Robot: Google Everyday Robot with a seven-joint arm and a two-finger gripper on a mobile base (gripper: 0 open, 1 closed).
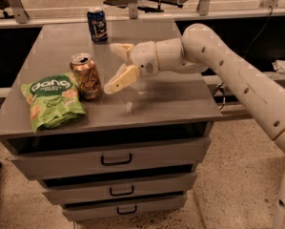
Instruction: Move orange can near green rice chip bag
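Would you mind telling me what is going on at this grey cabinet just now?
A robot arm reaches over the grey cabinet top. Its two-finger gripper is open and holds nothing, just right of the small golden-orange metallic drink can. The can stands upright close beside the flat bright green snack bag, so the placing looks done. A dark blue can stands further back.
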